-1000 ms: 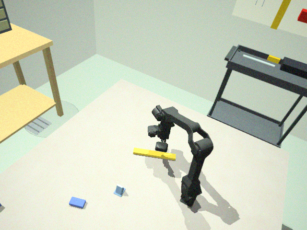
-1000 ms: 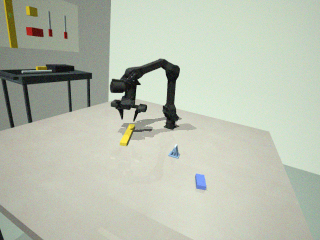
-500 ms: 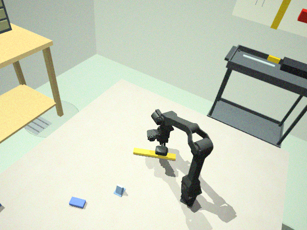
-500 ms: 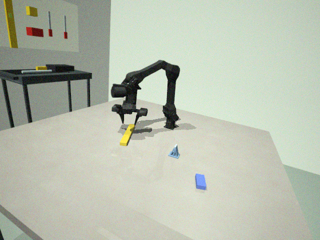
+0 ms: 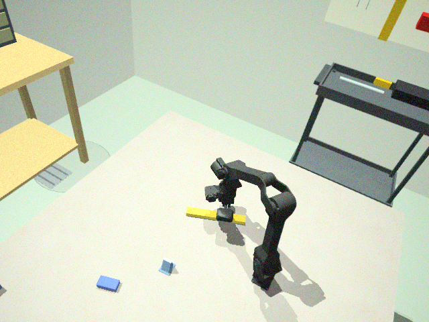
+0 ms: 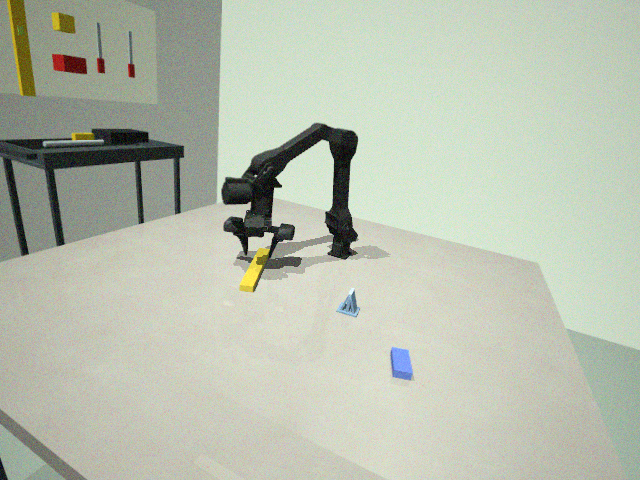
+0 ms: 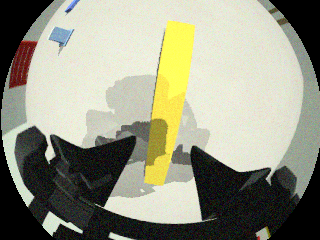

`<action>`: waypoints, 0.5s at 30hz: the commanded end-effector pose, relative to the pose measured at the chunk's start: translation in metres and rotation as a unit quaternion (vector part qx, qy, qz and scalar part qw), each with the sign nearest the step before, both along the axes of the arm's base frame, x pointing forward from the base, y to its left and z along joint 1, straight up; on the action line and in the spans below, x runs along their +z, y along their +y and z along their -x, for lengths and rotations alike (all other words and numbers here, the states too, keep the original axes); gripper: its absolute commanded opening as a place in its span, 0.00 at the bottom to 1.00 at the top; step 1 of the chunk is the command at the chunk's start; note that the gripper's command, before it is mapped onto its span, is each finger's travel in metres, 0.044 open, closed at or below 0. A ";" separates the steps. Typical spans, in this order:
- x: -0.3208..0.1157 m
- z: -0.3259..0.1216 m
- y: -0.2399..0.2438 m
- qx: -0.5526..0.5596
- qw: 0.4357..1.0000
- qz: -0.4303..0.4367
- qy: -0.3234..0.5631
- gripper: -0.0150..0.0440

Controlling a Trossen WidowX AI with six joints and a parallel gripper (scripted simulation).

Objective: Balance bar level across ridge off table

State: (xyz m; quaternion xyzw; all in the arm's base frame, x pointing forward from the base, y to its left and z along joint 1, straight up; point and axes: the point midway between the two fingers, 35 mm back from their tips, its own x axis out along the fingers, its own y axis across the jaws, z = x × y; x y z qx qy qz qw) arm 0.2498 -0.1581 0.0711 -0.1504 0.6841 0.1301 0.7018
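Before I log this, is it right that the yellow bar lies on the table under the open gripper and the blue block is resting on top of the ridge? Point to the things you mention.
The blue block [image 5: 108, 283] [image 6: 401, 363] isn't on the ridge [image 5: 167, 266] [image 6: 349, 304]; it lies on the table apart from it, as the exterior view shows.
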 end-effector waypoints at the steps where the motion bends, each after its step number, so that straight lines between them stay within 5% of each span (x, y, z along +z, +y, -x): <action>1: -0.009 0.001 0.001 0.002 1.000 -0.004 0.003 0.79; 15: -0.023 0.001 0.001 0.002 1.000 -0.004 0.003 0.79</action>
